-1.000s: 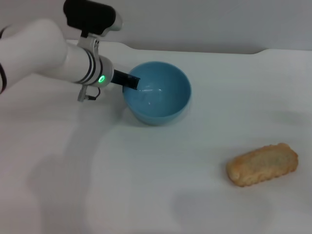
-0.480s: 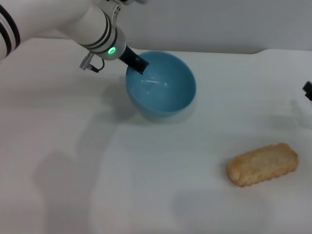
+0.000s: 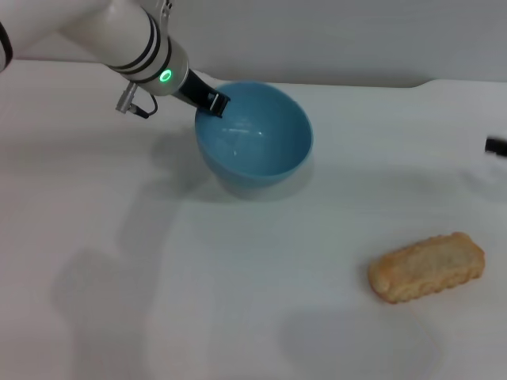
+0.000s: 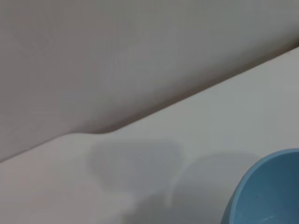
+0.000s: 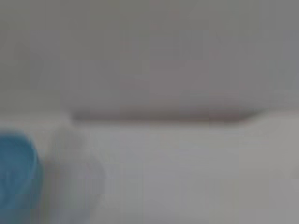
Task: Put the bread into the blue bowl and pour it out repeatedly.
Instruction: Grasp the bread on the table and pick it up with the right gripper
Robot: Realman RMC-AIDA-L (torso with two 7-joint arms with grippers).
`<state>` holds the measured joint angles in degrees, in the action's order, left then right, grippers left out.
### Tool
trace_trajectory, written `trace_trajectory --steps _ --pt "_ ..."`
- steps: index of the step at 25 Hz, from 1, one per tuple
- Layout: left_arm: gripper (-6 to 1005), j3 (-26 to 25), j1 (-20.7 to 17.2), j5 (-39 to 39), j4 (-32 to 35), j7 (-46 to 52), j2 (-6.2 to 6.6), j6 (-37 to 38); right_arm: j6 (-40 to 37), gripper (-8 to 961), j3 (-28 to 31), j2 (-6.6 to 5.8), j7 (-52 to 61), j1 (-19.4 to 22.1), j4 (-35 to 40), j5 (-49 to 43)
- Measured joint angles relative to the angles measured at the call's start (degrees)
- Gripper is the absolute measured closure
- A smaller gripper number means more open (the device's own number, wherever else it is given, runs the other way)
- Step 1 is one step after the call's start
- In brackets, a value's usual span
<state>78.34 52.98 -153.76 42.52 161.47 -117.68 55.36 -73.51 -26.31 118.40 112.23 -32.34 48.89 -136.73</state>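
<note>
The left gripper was clamped on the bowl rim. The bowl was empty and tipped. Only the head view showed the bread, far right of the fingers on the table.

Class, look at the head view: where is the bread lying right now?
The bread lies flat on the white table, near the front on the robot's right, apart from the blue bowl, which sits farther back to its left.

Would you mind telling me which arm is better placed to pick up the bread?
Probably the right: the bread lies on the robot's right, where the right gripper shows, while the left gripper holds the blue bowl.
</note>
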Motion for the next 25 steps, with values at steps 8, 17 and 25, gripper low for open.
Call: trace_trajectory --steps 8,17,25 --pt "1000 -0.13 -0.32 0.31 0.57 0.49 -0.12 0.25 -11.72 361 -0.6 -0.45 9.6 -3.21 4.49 -13.78" --pt "1000 -2.59 0.75 0.4 0.55 0.28 -0.05 2.8 -10.61 367 -1.23 -0.11 11.15 -1.16 -2.22 -15.51" --pt "1000 -2.61 0.66 0.4 0.6 -0.01 0.03 3.39 -7.69 372 -2.03 -0.1 12.1 -1.25 -6.81 -15.61"
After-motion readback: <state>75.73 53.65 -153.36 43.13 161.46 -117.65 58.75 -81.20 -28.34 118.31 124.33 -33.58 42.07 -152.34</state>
